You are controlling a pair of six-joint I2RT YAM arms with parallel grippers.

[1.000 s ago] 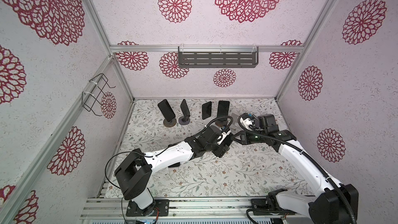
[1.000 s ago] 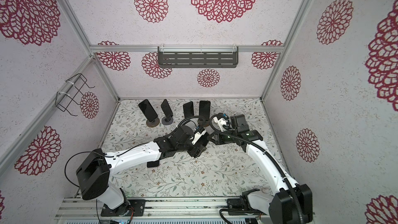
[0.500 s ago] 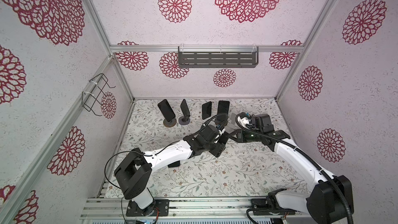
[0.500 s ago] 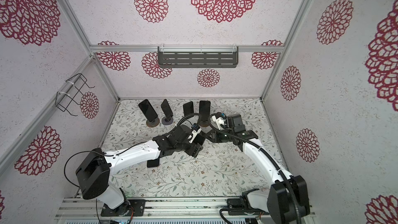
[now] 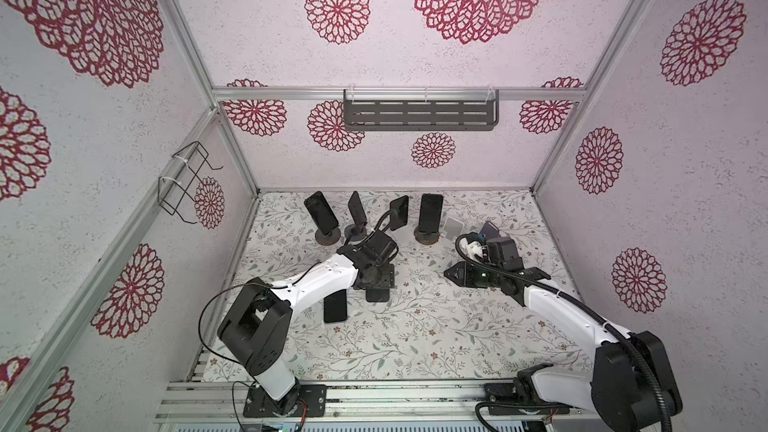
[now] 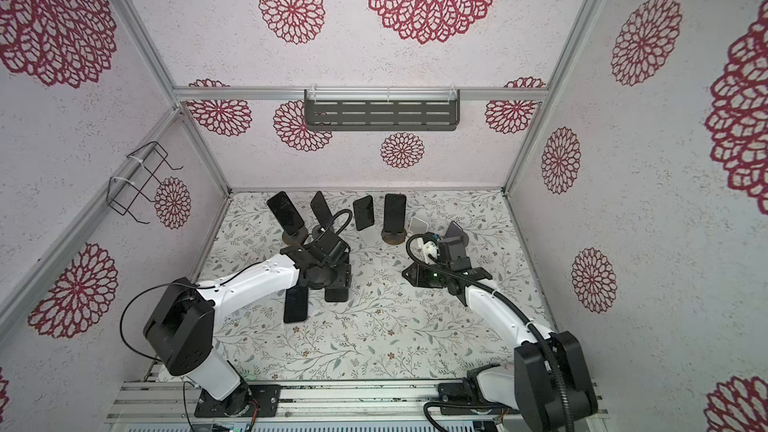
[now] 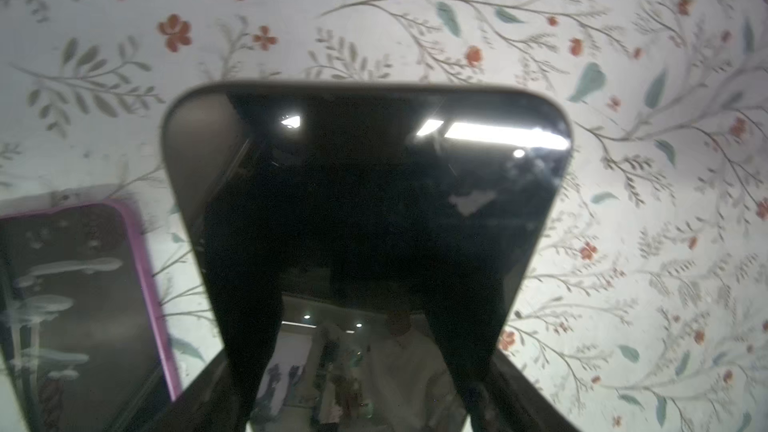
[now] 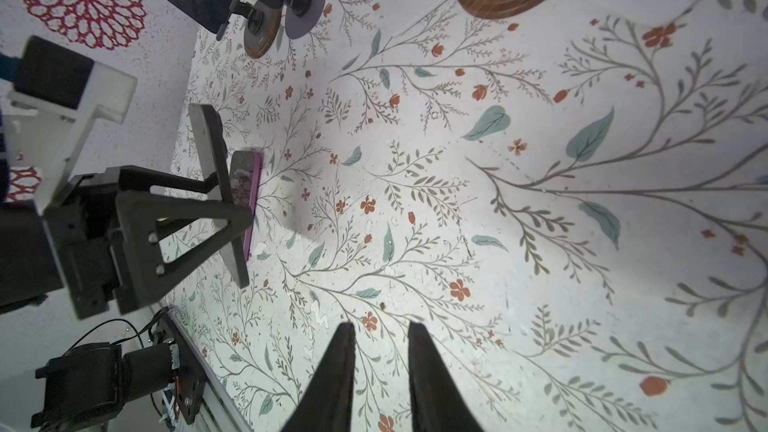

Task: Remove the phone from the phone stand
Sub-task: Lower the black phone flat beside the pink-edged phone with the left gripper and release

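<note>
As the left arm is moving down and away from the right gripper, the left gripper (image 5: 377, 284) is carrying the phone (image 7: 365, 201) low over the floral mat (image 5: 436, 326) at centre-left, pinching its edges, beside a purple-cased phone (image 7: 75, 305) lying flat; the glossy, round-cornered black slab is looking freed. The right gripper (image 8: 382, 328), slightly parted, is hovering empty.

phone stands (image 5: 428, 236): row, table (image 5: 415, 326) rear | loose phone (image 5: 335, 305): flat, before them

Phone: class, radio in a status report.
Left gripper shut on black phone, low over table. Right gripper open, empty. Purple-cased phone lies right beside it.
</note>
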